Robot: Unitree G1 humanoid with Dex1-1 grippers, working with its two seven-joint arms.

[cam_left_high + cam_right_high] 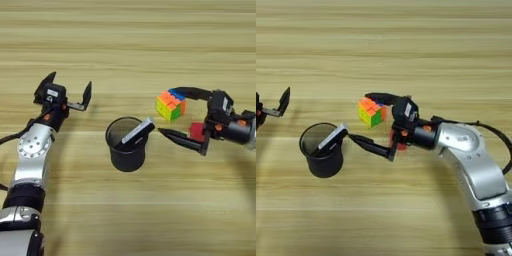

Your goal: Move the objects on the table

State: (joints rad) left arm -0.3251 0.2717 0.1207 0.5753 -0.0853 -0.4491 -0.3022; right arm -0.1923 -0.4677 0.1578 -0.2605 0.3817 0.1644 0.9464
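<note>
Right gripper (378,120): I see its two black fingers spread wide, pinching nothing; one finger reaches above the puzzle cube, the other points left toward the cup.
Puzzle cube (171,104): sits on the table below the upper finger, well clear of it.
Red cube (197,132): on the table below the gripper, partly hidden.
Mesh cup (127,144): upright, just off the lower fingertip, with a marker or pen (136,133) leaning out over its rim; I cannot tell which.
Risk: if I sweep left, I judge the lower finger could knock that leaning piece or tip the cup; closing now would catch neither cube.
Left gripper (67,91): spread too, idle, well apart from everything.
Table (130,40): bare wood beyond the cubes.
</note>
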